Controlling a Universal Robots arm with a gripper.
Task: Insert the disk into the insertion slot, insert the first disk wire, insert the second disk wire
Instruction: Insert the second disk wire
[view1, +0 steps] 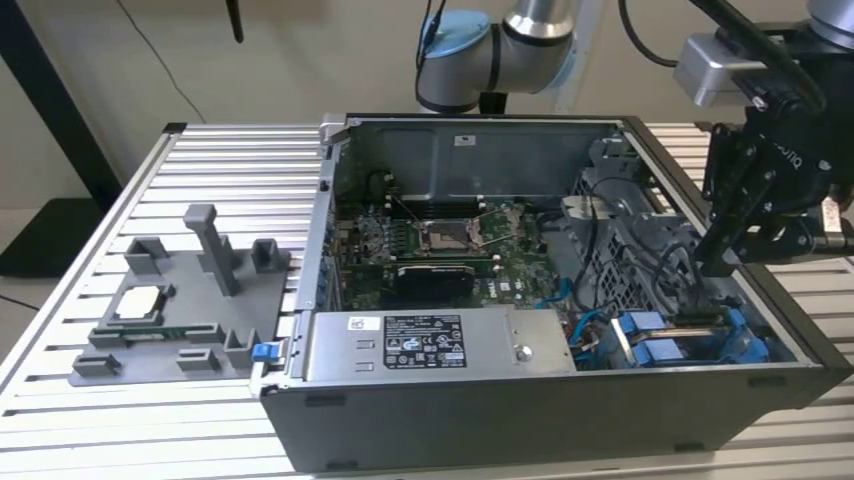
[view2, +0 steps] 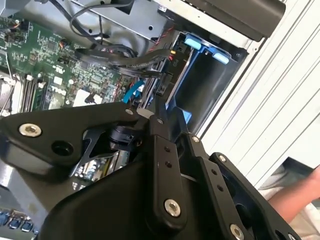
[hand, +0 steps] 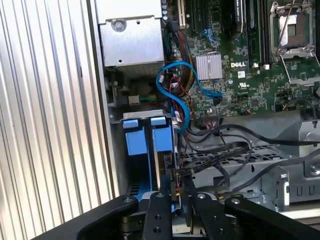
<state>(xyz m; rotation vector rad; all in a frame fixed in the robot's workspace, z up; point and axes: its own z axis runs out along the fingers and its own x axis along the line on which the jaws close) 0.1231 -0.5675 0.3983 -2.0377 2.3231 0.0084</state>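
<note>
The disk (view1: 699, 321) stands on edge in the insertion slot at the case's front corner, on the exterior view's right, held in its blue carrier (view1: 657, 345). The carrier's blue tabs (hand: 149, 134) show in both wrist views (view2: 193, 43). My gripper (view1: 717, 262) reaches down into the case right above the disk's edge. Its fingers (hand: 161, 210) are drawn close together on a black disk wire connector (hand: 188, 199) at the disk's end. Black wires (hand: 220, 150) run from there across the drive cage. The fingertips (view2: 159, 117) hide the contact point.
A silver labelled power-supply box (view1: 427, 342) lies along the case's front. A blue data cable (hand: 175, 92) loops over the motherboard (view1: 441, 240). A grey fixture (view1: 187, 300) with parts sits on the slatted table. A person's hand (view2: 300, 195) is near the table edge.
</note>
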